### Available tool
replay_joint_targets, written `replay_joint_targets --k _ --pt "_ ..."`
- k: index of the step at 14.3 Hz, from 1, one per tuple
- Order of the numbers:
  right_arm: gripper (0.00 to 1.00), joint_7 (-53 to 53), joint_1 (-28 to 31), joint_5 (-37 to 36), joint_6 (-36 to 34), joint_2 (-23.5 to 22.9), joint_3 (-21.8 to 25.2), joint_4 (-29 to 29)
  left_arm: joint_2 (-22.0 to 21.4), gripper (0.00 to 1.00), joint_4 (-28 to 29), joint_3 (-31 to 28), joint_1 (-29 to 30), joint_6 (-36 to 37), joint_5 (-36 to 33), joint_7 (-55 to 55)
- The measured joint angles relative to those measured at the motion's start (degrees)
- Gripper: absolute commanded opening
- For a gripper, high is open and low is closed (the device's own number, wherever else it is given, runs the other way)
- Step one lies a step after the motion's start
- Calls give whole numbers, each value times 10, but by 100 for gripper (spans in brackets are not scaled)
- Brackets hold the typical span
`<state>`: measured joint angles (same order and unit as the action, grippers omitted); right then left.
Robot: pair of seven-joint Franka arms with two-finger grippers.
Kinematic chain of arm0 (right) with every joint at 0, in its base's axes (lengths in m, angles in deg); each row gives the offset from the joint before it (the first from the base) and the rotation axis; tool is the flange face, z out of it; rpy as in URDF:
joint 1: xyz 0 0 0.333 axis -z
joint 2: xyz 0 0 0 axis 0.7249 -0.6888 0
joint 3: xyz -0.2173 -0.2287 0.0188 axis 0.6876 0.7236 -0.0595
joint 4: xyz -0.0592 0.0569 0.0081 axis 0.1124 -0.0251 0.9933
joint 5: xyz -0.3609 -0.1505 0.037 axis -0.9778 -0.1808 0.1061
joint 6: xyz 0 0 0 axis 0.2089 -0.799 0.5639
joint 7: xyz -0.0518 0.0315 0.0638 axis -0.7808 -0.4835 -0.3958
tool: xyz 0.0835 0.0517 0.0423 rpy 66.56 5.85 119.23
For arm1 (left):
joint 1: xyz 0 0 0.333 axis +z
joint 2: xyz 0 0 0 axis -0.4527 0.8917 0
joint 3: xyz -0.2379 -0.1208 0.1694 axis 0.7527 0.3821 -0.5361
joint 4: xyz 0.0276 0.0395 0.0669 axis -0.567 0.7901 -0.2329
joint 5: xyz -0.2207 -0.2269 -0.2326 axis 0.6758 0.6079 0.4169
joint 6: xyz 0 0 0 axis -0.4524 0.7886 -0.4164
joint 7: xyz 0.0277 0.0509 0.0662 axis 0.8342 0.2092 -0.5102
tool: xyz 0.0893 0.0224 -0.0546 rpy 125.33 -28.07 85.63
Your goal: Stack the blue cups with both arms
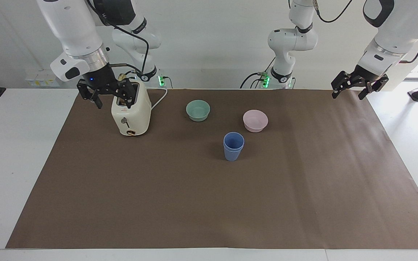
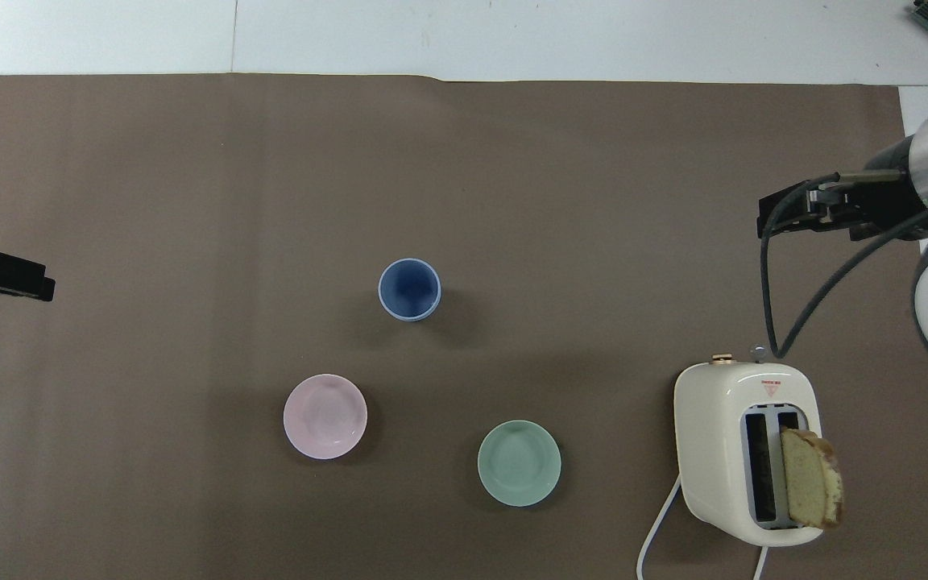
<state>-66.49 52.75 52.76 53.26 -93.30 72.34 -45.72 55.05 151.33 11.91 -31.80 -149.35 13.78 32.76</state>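
Periwinkle-blue tapered plastic cups (image 1: pixel 233 146) stand nested upright mid-bench in the facing view, just beside a pink bowl (image 1: pixel 255 120). The right gripper (image 1: pixel 109 95), fingers apart and empty, hangs by a cream toaster (image 1: pixel 130 112); the left gripper (image 1: pixel 358 85), likewise spread, waits over its corner. Overhead, the stack (image 2: pixel 409 290) sits farther from the robots than a teal bowl (image 2: pixel 519 463).

Two glossy white jointed arms, rounded casings, dark grey joint caps. Right arm (image 1: pixel 74 25): silver wrist ring, white side pod with dark oval inset, small blue light on black wrist block, black cable looping alongside. Left arm (image 1: pixel 394 25): silver ring, black cable trailing. Black skeletal grippers, right gripper (image 1: pixel 108 95), left gripper (image 1: pixel 358 87). Green lights glow at both bases.
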Motion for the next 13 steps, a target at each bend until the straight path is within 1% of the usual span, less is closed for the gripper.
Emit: replay_joint_targets --k 3,9,13 --pt "100 29 20 0 1 7 1 -14 0 100 0 0 0 0 0 0" --pt "100 37 21 0 2 12 -1 -20 0 100 0 0 0 0 0 0" --pt "100 67 21 0 4 14 -1 -22 0 100 0 4 0 4 0 0"
